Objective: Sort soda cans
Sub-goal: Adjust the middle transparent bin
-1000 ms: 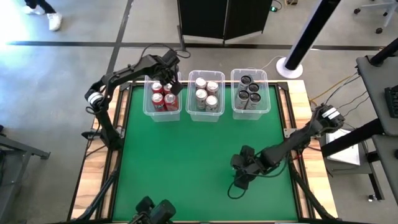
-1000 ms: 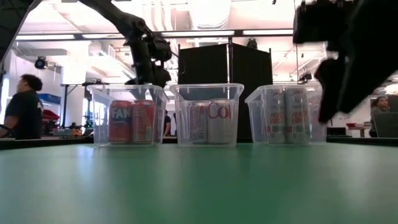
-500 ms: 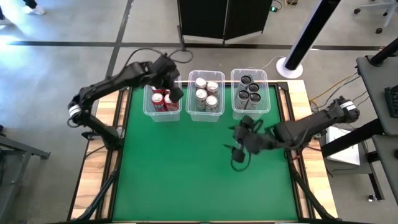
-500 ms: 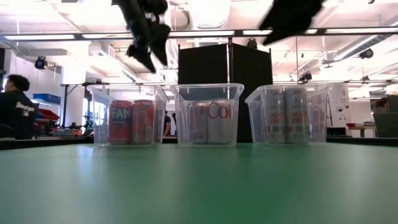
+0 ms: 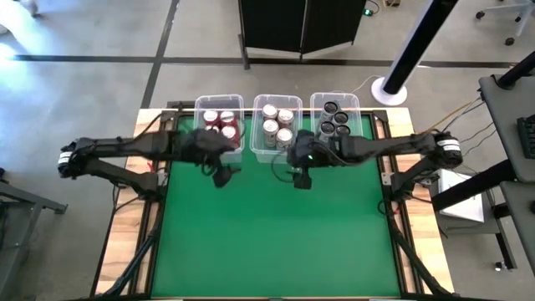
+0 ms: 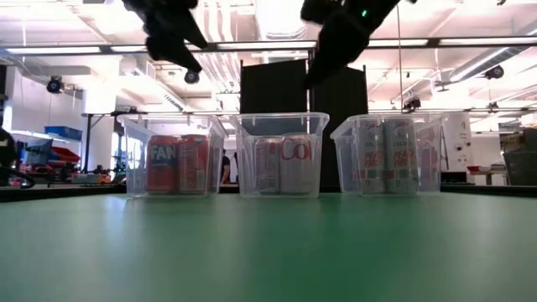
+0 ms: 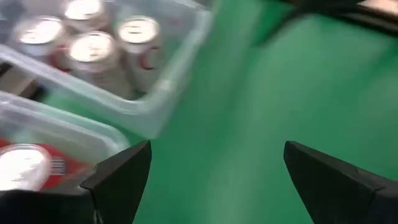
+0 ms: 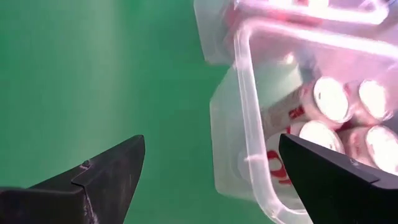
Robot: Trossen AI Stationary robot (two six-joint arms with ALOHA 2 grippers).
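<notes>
Three clear bins stand in a row at the table's far side. The left bin (image 5: 219, 99) holds red soda cans (image 5: 221, 124), the middle bin (image 5: 277, 98) silver cans (image 5: 276, 125), and the right bin (image 5: 334, 95) dark-topped cans (image 5: 336, 121). All cans stand upright on the bin floors (image 6: 178, 164). My left gripper (image 5: 222, 173) hangs open above the green mat, just near of the red cans' bin. My right gripper (image 5: 301, 174) hangs open just near of the middle bin. Both wrist views show nothing between the fingers (image 7: 214, 186) (image 8: 211, 180).
The green mat (image 5: 267, 242) stretches bare from the bins to the near edge. Both arms reach in level from the table's left and right sides, their grippers high above the mat (image 6: 168, 33) (image 6: 340, 33). A black pole's round base (image 5: 389, 88) stands beyond the far right corner.
My left gripper has risen out of the red cans' bin and come toward the near edge, over the mat. My right gripper has gone up from the near right of the mat, toward the far edge and the left, to a spot before the middle bin.
</notes>
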